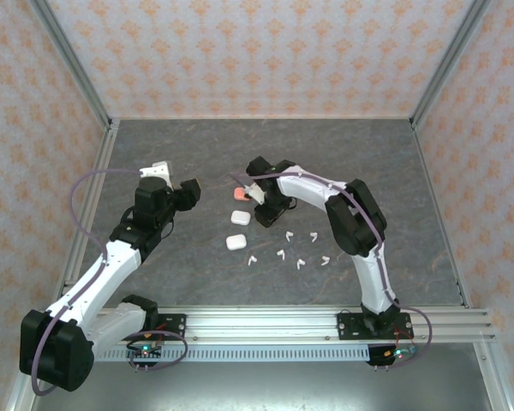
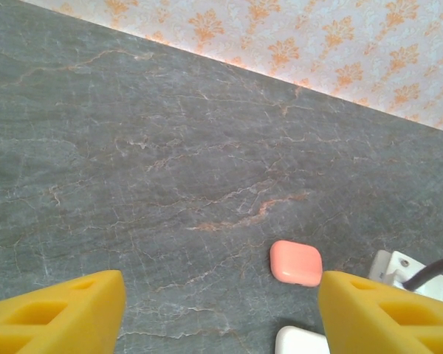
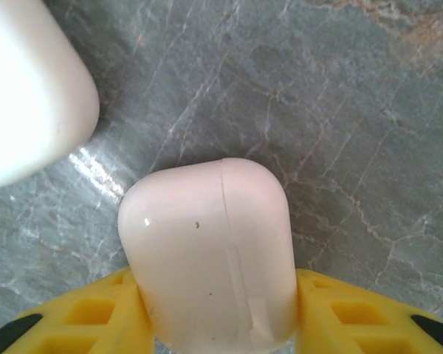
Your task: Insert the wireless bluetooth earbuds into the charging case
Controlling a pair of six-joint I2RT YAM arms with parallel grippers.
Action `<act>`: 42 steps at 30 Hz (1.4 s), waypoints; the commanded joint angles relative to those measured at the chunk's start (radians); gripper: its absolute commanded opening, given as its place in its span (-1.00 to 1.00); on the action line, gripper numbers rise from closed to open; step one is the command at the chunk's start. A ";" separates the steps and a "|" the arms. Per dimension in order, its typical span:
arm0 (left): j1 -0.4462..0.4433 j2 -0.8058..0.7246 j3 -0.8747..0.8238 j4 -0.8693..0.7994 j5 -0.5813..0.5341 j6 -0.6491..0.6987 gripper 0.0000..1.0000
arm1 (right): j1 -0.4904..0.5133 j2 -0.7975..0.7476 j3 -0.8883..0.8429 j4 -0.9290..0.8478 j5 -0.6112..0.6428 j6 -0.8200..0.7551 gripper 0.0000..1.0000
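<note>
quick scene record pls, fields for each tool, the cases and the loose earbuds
left tool: open, empty, above the bare table
right tool: fingers against both sides of a closed pale case
salmon case: on the table, left of the right tool
white case: just nearer than the salmon case
second white case: nearest the arm bases
white earbuds: six loose on the table, right of the second white case
task state: no case seen open, no earbud inserted yet

top: high, down | left wrist: raised, oblique | right wrist: close-up | top+left share pink case point(image 1: 240, 196)
</note>
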 commanded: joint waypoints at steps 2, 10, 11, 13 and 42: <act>0.012 -0.022 0.050 -0.024 0.054 0.028 0.38 | 0.002 -0.180 -0.061 0.053 -0.003 0.000 -0.14; 0.012 -0.036 0.161 0.035 0.390 0.017 0.30 | 0.002 -0.495 -0.207 0.232 -0.050 -0.044 -0.14; 0.011 -0.027 0.186 0.028 0.442 0.020 0.29 | 0.002 -0.527 -0.215 0.249 -0.060 -0.058 -0.14; 0.012 -0.001 0.232 0.032 0.567 0.016 0.29 | 0.003 -0.577 -0.229 0.285 -0.086 -0.085 -0.14; -0.137 0.331 0.431 0.059 0.914 -0.091 0.20 | 0.008 -0.745 -0.274 0.388 -0.180 -0.262 -0.16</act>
